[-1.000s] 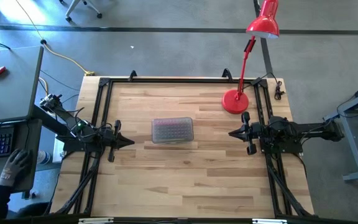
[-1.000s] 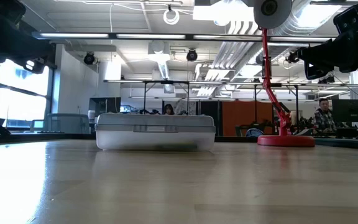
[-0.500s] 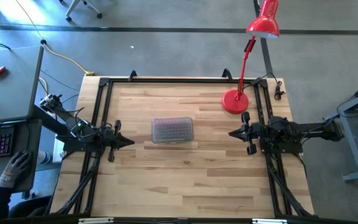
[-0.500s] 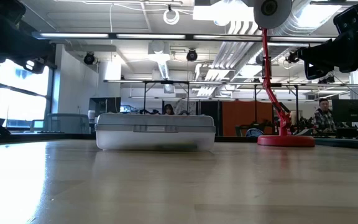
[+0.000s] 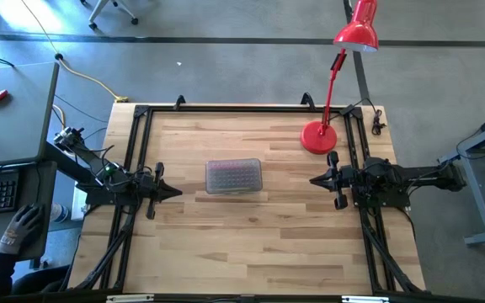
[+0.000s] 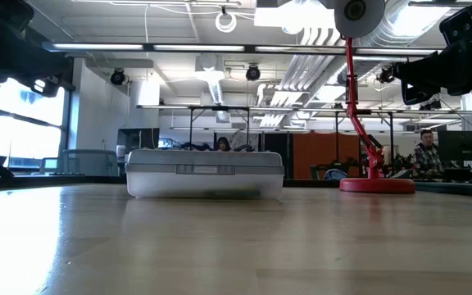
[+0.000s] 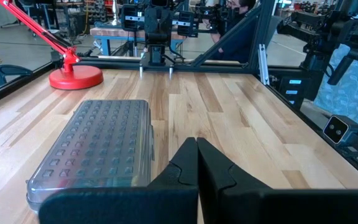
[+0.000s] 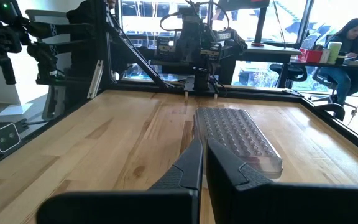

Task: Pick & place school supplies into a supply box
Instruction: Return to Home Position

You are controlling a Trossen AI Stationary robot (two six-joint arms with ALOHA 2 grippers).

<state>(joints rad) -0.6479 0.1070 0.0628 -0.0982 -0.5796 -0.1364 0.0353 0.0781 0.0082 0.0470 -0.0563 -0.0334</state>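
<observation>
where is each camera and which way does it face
High view: above the table, straight down; left arm and right arm show.
Low view: tabletop height, facing the closed box and lamp; arm parts in top corners.
Left wrist view: on the left arm, facing the right arm past its own shut jaws.
Right wrist view: the reverse, jaws shut.
All four show the box.

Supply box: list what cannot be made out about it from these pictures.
Contents: in the high view the supply box is closed; its translucent ribbed lid blurs whatever lies inside.
Low view: its cloudy side hides the inside too.
Left wrist view: the shut left gripper covers its near corner.
Right wrist view: the shut right gripper covers part of its near end.
</observation>
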